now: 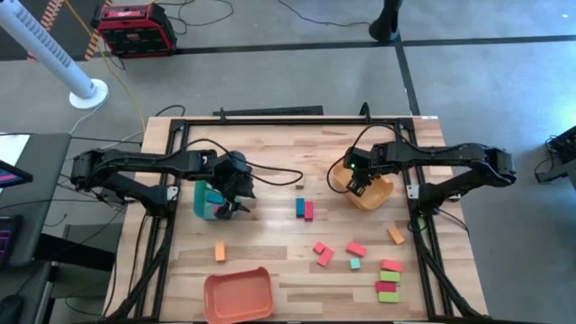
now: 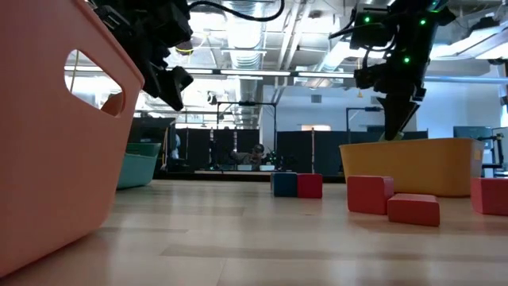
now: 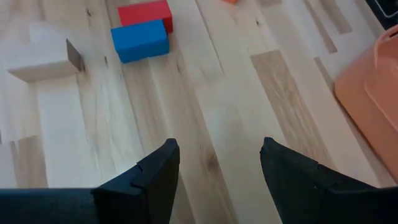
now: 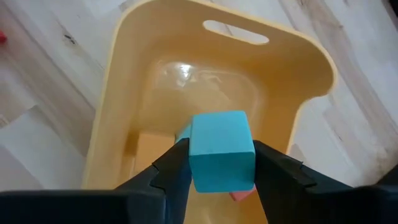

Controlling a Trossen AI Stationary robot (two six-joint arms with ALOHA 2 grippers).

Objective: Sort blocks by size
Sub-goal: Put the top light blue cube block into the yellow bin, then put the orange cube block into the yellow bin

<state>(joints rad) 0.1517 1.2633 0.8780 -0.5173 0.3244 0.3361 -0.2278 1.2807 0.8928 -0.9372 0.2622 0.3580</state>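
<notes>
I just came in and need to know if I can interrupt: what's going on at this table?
Two robot arms are sorting wooden blocks into trays. The right hand is letting go of a light blue block above the yellow-orange tray, which already holds a few blocks. The left hand is open and empty beside the green tray. A blue block and red block sit mid-table; more lie near the salmon tray.

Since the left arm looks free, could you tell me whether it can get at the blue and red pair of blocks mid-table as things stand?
Probably yes: the left gripper is open and empty, and bare table lies between it and the blue block and red block.
</notes>
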